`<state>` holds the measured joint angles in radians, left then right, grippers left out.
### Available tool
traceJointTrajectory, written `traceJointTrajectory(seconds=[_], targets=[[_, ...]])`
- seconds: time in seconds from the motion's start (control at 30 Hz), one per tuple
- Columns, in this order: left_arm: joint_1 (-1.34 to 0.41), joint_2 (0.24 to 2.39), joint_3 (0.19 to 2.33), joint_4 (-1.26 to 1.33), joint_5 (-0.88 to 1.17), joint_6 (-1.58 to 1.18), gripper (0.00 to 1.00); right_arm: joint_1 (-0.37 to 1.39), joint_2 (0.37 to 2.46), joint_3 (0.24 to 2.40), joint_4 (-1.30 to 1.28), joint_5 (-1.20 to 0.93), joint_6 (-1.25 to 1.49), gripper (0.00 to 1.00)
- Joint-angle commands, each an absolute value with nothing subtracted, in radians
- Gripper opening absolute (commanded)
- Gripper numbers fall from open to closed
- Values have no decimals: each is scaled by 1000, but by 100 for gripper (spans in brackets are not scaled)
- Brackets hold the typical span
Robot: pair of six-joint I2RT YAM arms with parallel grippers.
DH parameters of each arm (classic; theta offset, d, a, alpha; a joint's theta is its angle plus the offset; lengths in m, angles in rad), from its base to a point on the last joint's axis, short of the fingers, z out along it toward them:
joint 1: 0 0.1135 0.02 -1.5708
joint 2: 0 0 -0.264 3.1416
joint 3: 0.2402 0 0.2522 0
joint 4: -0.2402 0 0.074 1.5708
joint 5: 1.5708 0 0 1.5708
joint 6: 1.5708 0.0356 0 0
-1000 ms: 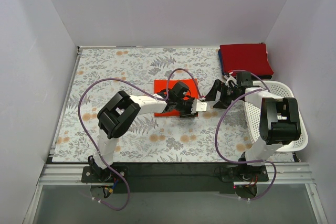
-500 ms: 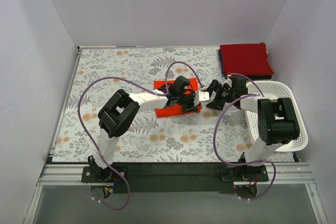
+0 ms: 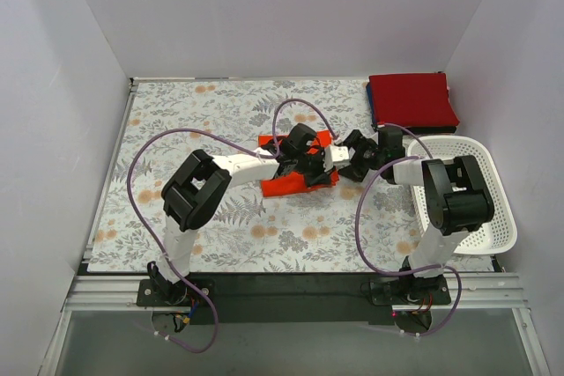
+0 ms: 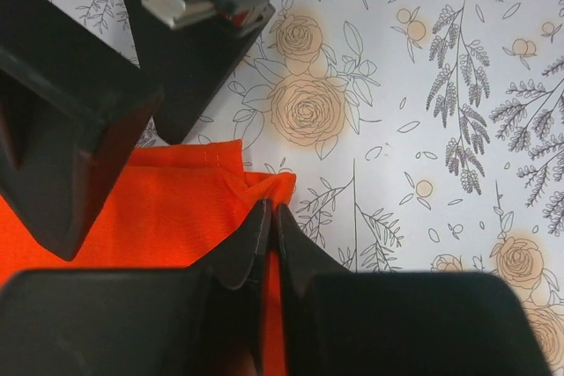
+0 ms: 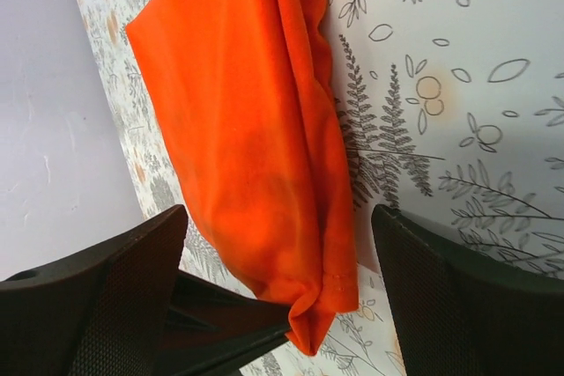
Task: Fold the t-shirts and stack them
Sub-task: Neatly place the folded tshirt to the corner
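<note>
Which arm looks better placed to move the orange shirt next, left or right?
Probably the left. The left tool is pinched shut on an edge of the orange shirt, so it can pull straight away. The right tool is open near it, gripping nothing.

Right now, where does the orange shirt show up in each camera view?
Top external: the orange shirt sits near the centre of the picture.
Left wrist: it fills the lower left, with one corner reaching toward the middle.
Right wrist: it is a broad band from top centre to bottom centre.
Shared landmark: the floral cloth lies under it in all three.
</note>
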<state>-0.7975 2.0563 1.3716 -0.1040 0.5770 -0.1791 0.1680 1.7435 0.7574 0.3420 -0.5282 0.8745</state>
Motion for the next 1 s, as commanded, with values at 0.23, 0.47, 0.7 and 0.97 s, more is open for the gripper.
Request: traceJointTrajectory(seconds=[0.23, 0.47, 0.7, 0.97], targets=[[-765, 1942, 1397, -52, 626, -268, 0, 218, 1854, 799, 402, -469, 988, 83], [-765, 1940, 1394, -60, 643, -273, 0, 218, 1920, 859, 437, -468, 1029, 73], [-764, 1962, 1417, -66, 643, -284, 0, 238, 1980, 911, 440, -442, 1031, 66], [-764, 1985, 1445, -67, 643, -305, 0, 259, 2033, 957, 440, -423, 1042, 57]])
